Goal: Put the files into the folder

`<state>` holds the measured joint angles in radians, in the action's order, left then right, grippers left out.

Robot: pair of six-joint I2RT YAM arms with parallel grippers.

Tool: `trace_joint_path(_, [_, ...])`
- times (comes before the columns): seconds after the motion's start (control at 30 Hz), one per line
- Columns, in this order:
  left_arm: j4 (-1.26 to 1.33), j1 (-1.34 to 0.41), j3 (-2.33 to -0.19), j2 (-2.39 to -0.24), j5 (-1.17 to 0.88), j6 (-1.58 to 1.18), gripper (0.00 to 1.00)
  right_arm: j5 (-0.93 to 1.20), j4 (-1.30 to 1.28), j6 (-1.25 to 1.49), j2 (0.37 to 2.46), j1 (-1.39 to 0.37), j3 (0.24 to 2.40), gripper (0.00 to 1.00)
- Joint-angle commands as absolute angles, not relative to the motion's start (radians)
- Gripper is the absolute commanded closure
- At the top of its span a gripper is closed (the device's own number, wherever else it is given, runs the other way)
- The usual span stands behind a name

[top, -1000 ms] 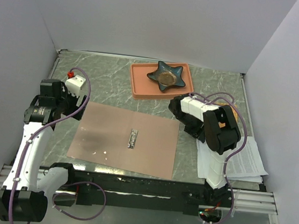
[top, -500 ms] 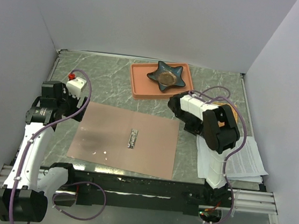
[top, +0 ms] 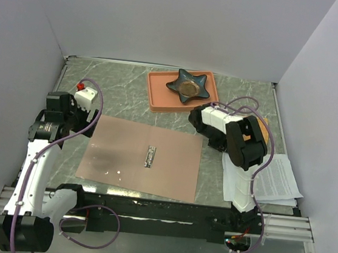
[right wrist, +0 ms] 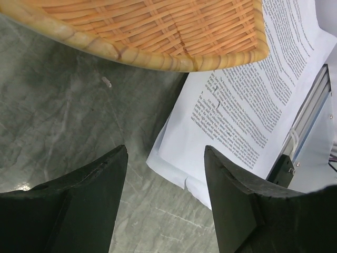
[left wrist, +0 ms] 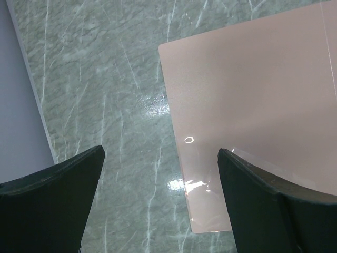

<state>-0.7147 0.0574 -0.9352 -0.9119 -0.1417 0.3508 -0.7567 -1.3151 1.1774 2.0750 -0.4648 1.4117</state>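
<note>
The files, white paper sheets printed with small black text [right wrist: 247, 105], lie in a loose stack on the counter's right side, near the front edge. We see one corner of them just past the tips of the right pincer [right wrist: 166, 150]. Its jaws stand apart with nothing between them, hanging over bare counter. Just beyond, an orange woven wicker mat with a pale rim [right wrist: 158, 26] overlaps the top of the sheets.

Left pincer [left wrist: 160, 153]: jaws spread wide and empty, and it is well above the surface. It is over the left edge of the large flat pinkish-brown card folder [left wrist: 263, 79], one finger above the card and the other above the grey-green marbled counter [top: 119, 84].

The folder lies open and flat at centre-left with a small silver clip [top: 150, 156] at its middle, well apart from the files. Behind it we see a salmon-orange rimmed tray [top: 157, 97] holding a dark star-shaped dish [top: 189, 85].
</note>
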Motion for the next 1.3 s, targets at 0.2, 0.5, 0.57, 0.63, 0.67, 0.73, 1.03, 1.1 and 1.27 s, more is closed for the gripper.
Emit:
trace_joint_path(0.2, [-0.687,0.057,-0.948,-0.888,-0.147,0.359,0.04,-0.808,-1.460,1.242,2.051,-0.462,1.370,0.36])
trace_joint_path(0.5, [-0.680,0.057,-0.939,-0.885,-0.140,0.360,0.04,-0.793,-1.459,1.232,2.034,-0.462,1.361,0.50])
trace_joint_path(0.57, [-0.678,0.057,-0.940,-0.882,-0.134,0.364,0.04,-0.787,-1.460,1.233,2.040,-0.462,1.359,0.52])
trace_joint_path(0.63, [-0.680,0.057,-0.943,-0.881,-0.130,0.368,0.04,-0.782,-1.456,1.233,2.043,-0.462,1.351,0.52])
trace_joint_path(0.67, [-0.680,0.058,-0.943,-0.879,-0.129,0.368,0.04,-0.778,-1.454,1.232,2.040,-0.462,1.348,0.53])
trace_joint_path(0.73, [-0.680,0.057,-0.945,-0.879,-0.129,0.370,0.04,-0.775,-1.447,1.232,2.034,-0.462,1.336,0.54])
trace_joint_path(1.03, [-0.673,0.058,-0.951,-0.885,-0.129,0.368,0.04,-0.758,-1.434,1.247,2.014,-0.465,1.289,0.68])
trace_joint_path(1.1, [-0.675,0.058,-0.954,-0.885,-0.130,0.367,0.04,-0.755,-1.430,1.250,2.010,-0.463,1.281,0.73])
trace_joint_path(1.27, [-0.678,0.058,-0.957,-0.885,-0.129,0.367,0.04,-0.750,-1.419,1.243,1.999,-0.465,1.270,1.00])
